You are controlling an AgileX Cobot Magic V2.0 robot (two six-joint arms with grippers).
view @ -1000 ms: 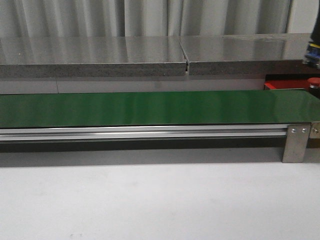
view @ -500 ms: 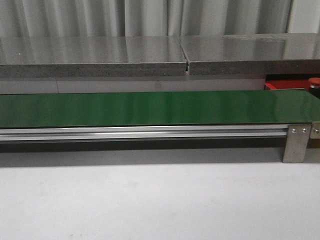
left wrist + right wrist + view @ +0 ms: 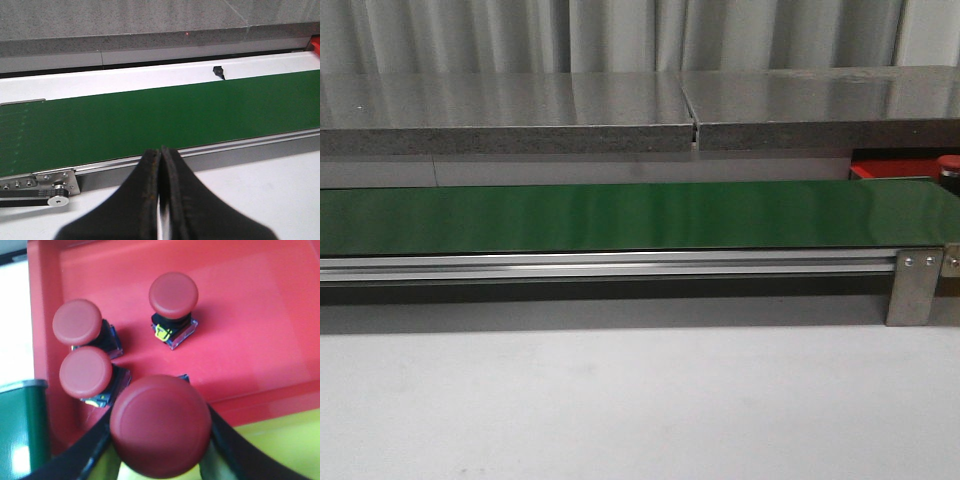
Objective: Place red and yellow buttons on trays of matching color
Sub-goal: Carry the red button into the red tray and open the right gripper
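In the right wrist view my right gripper [image 3: 159,432] is shut on a red button [image 3: 160,422], its big domed cap filling the gap between the black fingers. It hangs over the near rim of the red tray [image 3: 250,315]. Three more red buttons stand in that tray, one [image 3: 173,295] apart and two [image 3: 77,322] [image 3: 85,371] close together by its wall. A yellow tray [image 3: 280,445] lies under the fingers. My left gripper [image 3: 161,152] is shut on nothing, near the green belt. The front view shows the red tray [image 3: 890,168] and one red button [image 3: 948,162] at the far right, and neither gripper.
The long green belt [image 3: 620,215] on its aluminium frame crosses the table, with a grey stone ledge [image 3: 520,125] behind it. A small black part [image 3: 218,72] sits on the white surface beyond the belt. The belt's end [image 3: 20,430] lies beside the red tray.
A second ago part of my right arm showed at the top right of the front view; it has since left that view. The belt and the button on the tray have not moved.
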